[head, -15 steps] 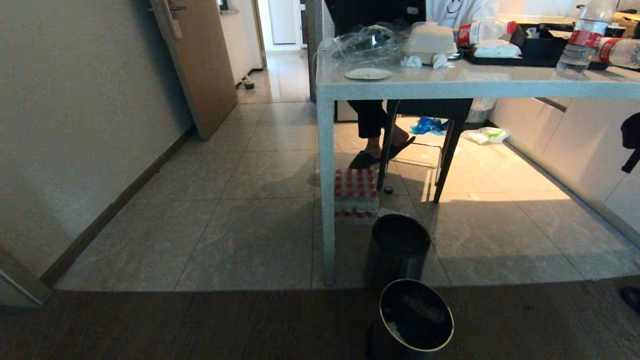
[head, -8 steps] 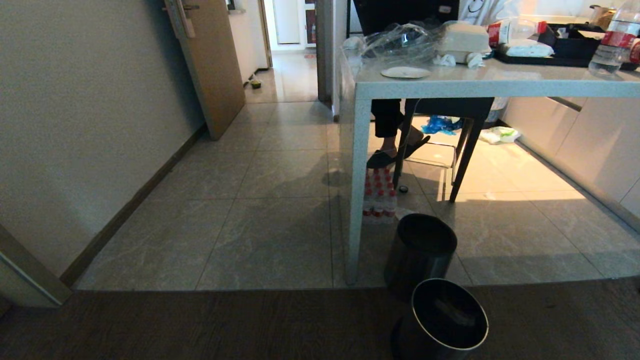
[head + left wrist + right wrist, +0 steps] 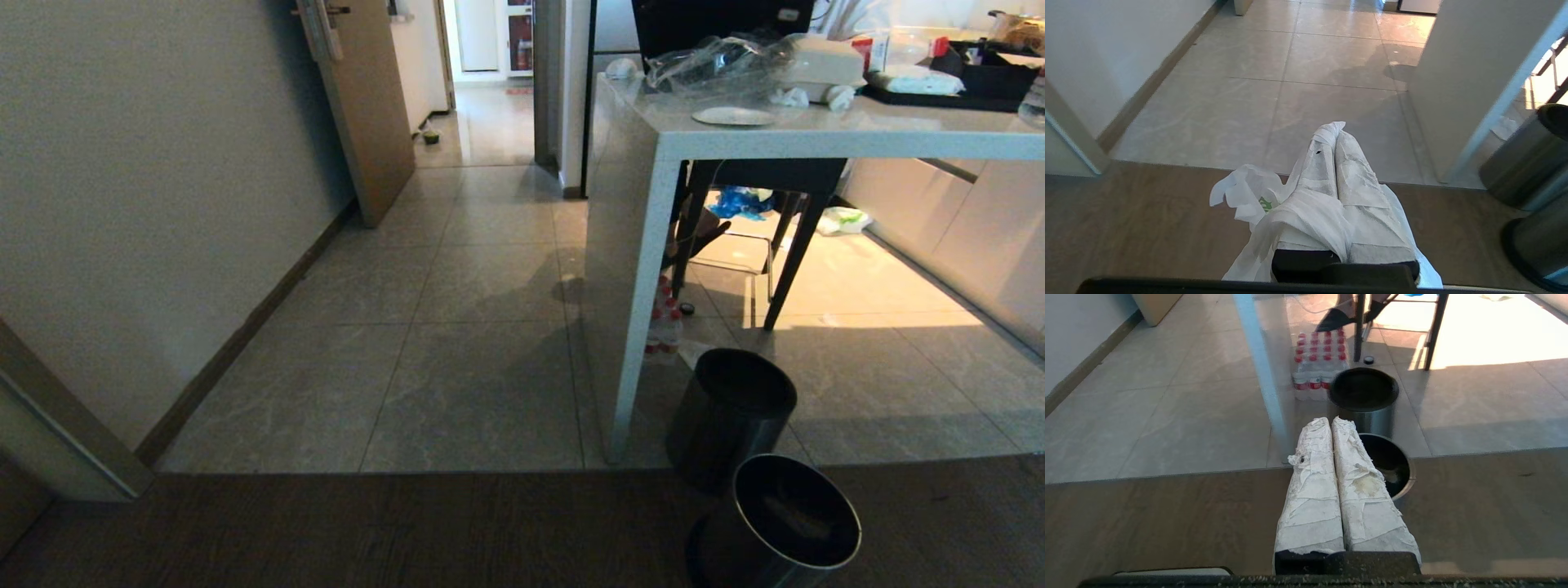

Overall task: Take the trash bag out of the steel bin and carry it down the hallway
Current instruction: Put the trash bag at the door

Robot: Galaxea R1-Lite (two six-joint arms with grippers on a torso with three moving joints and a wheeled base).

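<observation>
In the left wrist view my left gripper (image 3: 1334, 132) is shut on the trash bag (image 3: 1241, 196). The bag is thin white plastic with a green print. It is pinched between the tape-wrapped fingers and drapes down both sides of them, above the dark wood floor. The steel bin (image 3: 796, 523) with its bright rim stands at the head view's lower right, on the dark floor. In the right wrist view it (image 3: 1396, 465) lies just beyond my right gripper (image 3: 1331, 421), which is shut and holds nothing. The tiled hallway (image 3: 490, 122) runs off past a brown door. Neither arm shows in the head view.
An all-dark round bin (image 3: 731, 416) stands just behind the steel one, beside the white table's leg (image 3: 633, 327). A pack of red-capped bottles (image 3: 1318, 359), chair legs and a person's foot (image 3: 702, 237) are under the table. A wall with a baseboard (image 3: 237, 343) lines the left.
The whole head view has swung: table and both bins slid to the right of the picture, and more of the left wall and hallway shows. The camera moved, not the things.
</observation>
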